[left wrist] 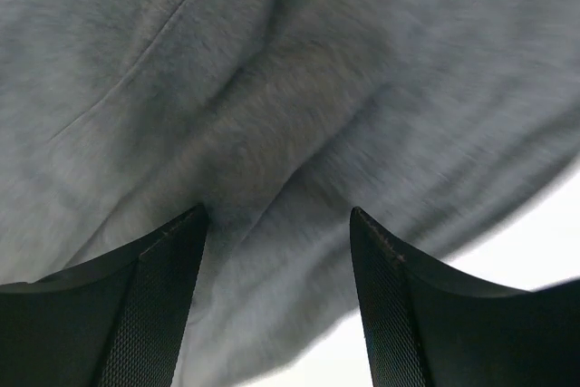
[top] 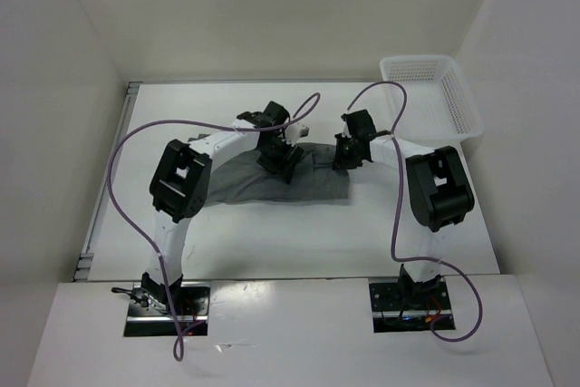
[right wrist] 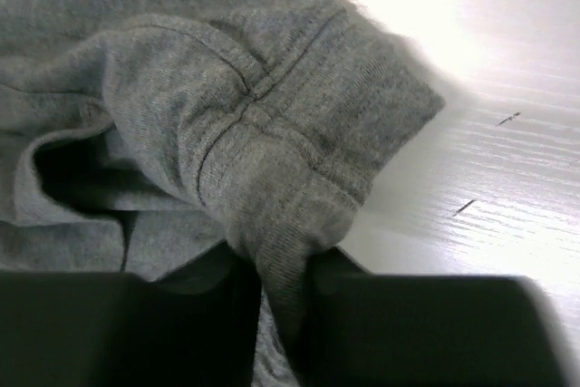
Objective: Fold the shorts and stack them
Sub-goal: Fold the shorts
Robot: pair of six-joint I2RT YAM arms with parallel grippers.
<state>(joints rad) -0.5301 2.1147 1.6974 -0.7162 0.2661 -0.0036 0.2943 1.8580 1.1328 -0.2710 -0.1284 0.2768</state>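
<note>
The grey shorts lie spread across the middle of the white table. My left gripper is over their upper middle. In the left wrist view its fingers stand apart, and my left gripper is open with the grey fabric close below and between the tips. My right gripper is at the right end of the shorts. In the right wrist view my right gripper is shut on a bunched ribbed edge of the shorts, and the pinched fold rises from between the jaws.
A white basket stands at the back right corner of the table. White walls enclose the table on the left, back and right. Purple cables loop over both arms.
</note>
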